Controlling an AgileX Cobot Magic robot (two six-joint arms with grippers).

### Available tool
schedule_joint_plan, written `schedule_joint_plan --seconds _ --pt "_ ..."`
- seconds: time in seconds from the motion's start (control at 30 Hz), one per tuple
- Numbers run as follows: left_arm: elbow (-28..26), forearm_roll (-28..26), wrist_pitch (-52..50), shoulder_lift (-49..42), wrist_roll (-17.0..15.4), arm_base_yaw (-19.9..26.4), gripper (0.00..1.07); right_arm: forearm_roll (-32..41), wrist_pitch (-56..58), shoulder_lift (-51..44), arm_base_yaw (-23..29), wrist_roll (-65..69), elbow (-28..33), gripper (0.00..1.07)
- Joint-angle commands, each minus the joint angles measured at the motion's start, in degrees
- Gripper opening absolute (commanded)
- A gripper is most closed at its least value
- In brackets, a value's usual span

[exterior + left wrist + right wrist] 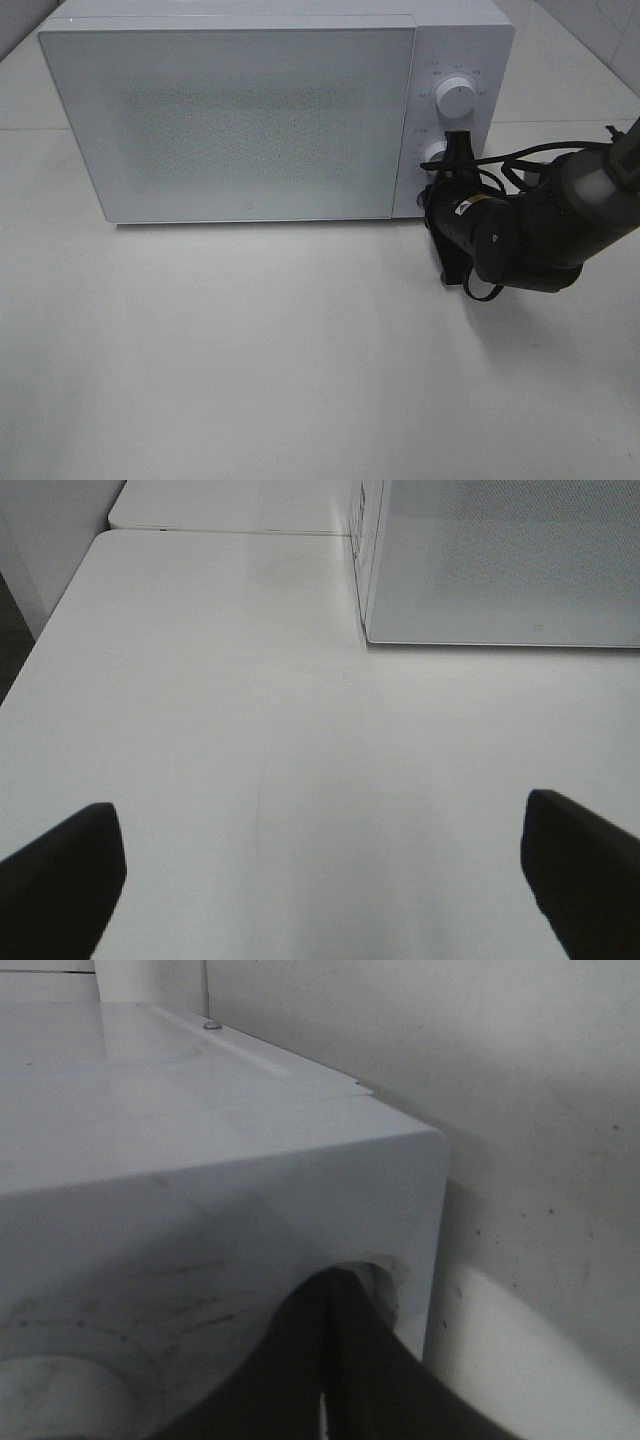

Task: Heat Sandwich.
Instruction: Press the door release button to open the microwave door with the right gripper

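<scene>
The white microwave (240, 120) stands at the back of the table with its door closed. The sandwich is out of view. My right gripper (458, 142) is shut, its tips right at the lower knob (433, 154) on the control panel, below the upper knob (459, 93). In the right wrist view the two dark fingers (290, 1360) lie pressed together in front of the knob (385, 1280) on the microwave (200, 1160). Only the left wrist view shows my left gripper (320, 880). It is open over bare table, short of the microwave's (500, 560) front corner, with nothing between its fingers (60, 880).
The white table (250, 350) stretches in front of the microwave. The right arm and its cables (520, 225) hang over the table's right side. A table seam and edge (230, 532) run behind the microwave's left end.
</scene>
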Motion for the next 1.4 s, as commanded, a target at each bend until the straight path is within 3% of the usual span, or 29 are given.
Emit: schedule_joint_plan --seconds 0.03,0.2,1.17,1.4 --pt "0.17 -0.52 -0.52 -1.66 0.11 0.06 1.04 -3.32 -17.76 0.69 -0.8 -0.69 -6.93 0.0" --pt "0.17 -0.52 -0.52 -1.66 0.11 0.06 1.04 -4.98 -19.14 2.46 -0.8 0.34 -9.63 0.0" --pt "0.17 -0.52 -0.52 -1.66 0.11 0.06 1.04 -5.84 -14.67 2.41 -0.57 -0.63 -9.63 0.0" --pt "0.17 -0.52 -0.52 -1.66 0.11 0.06 1.04 -6.93 -8.31 0.4 -0.57 -1.6 -9.57 0.0"
